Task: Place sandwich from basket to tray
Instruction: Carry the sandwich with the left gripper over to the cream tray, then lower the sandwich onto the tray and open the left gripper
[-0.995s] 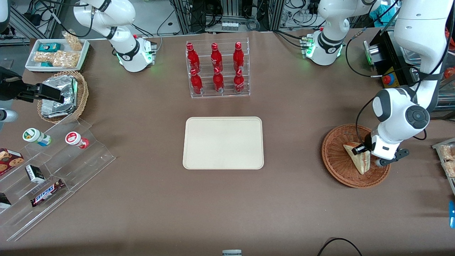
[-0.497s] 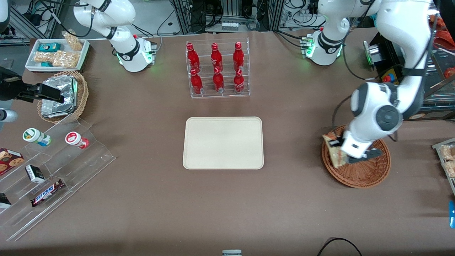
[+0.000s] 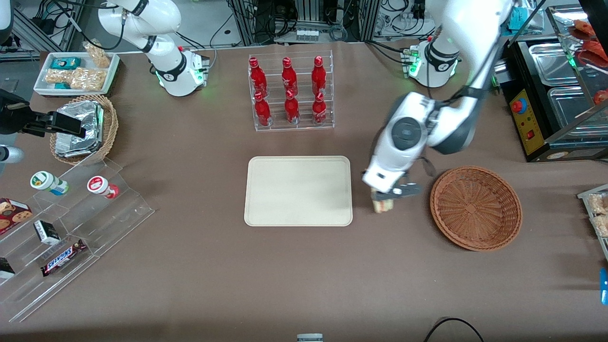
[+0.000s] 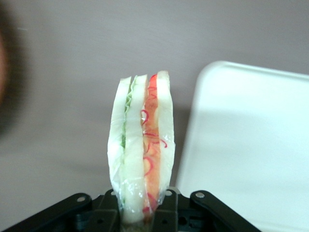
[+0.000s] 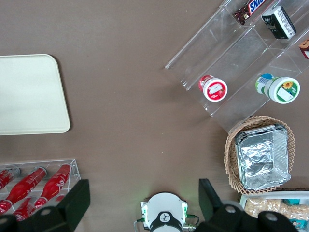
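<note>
Nearest the front camera, toward the parked arm's end of the table, a clear stepped display stand (image 3: 71,228) carries a Snickers bar (image 3: 62,257), small boxes and two round tubs (image 3: 102,186). Farther from the camera, the tray (image 3: 298,191) lies bare at the table's middle, and the basket (image 3: 476,207) sits toward the working arm's end with nothing in it. Between them, above the brown table (image 3: 285,275) and just beside the tray's edge, hangs the gripper (image 3: 384,198), closed on the sandwich (image 3: 383,205). In the left wrist view the sandwich (image 4: 141,150) stands upright between the black fingers (image 4: 161,212), its green and red layers showing through the clear wrap, with the tray (image 4: 251,154) close alongside it. Nothing stands between the sandwich and the tray. Farther still, a clear rack of red bottles (image 3: 290,93) stands past the tray, well apart from the gripper. At the parked arm's end are a tan wicker basket of foil packs (image 3: 83,128) and a white snack tray (image 3: 76,72).
</note>
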Action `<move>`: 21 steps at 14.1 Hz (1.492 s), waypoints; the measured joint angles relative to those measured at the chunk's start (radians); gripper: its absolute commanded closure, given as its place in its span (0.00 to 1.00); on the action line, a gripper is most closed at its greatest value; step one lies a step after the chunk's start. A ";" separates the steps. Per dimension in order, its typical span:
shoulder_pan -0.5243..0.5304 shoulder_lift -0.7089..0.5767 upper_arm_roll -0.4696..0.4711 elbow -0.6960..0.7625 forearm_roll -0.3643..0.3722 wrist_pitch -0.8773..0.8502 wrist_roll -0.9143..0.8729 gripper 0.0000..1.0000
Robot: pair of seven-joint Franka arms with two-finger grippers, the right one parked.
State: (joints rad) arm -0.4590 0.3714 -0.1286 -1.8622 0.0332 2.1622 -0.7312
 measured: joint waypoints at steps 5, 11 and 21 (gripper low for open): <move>-0.171 0.156 -0.001 0.163 -0.073 0.006 -0.030 0.78; -0.302 0.331 0.001 0.290 -0.070 0.117 -0.147 0.69; -0.302 0.332 0.028 0.319 -0.057 0.079 -0.155 0.00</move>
State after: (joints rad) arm -0.7608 0.7039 -0.1005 -1.5437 -0.0238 2.2412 -0.8861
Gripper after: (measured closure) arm 0.000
